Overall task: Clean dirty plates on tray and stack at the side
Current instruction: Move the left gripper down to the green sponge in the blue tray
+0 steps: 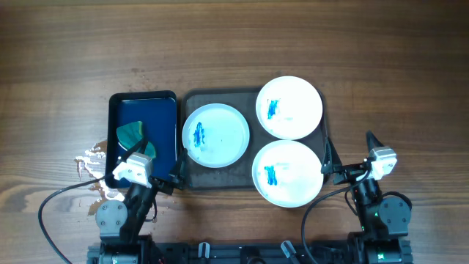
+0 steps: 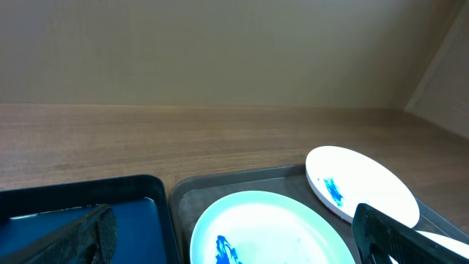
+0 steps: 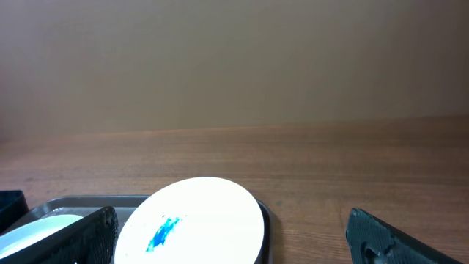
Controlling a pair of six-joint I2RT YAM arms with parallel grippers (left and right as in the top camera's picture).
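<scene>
Three white dirty plates with blue smears lie on the dark grey tray (image 1: 253, 95): one at the left (image 1: 216, 135), one at the far right (image 1: 289, 107), one at the near right (image 1: 287, 173) overhanging the rim. My left gripper (image 1: 146, 163) stands open at the near end of the blue tray, empty; in its wrist view (image 2: 234, 246) the left plate (image 2: 264, 227) lies just ahead. My right gripper (image 1: 349, 149) is open beside the tray's right edge, empty. Its wrist view (image 3: 234, 249) shows the far right plate (image 3: 198, 220).
A smaller dark blue tray (image 1: 165, 117) sits left of the grey tray and holds a green sponge (image 1: 132, 135). A shiny crumpled patch (image 1: 91, 160) lies on the wood left of it. Bare wooden table (image 1: 396, 88) extends to the right and far side.
</scene>
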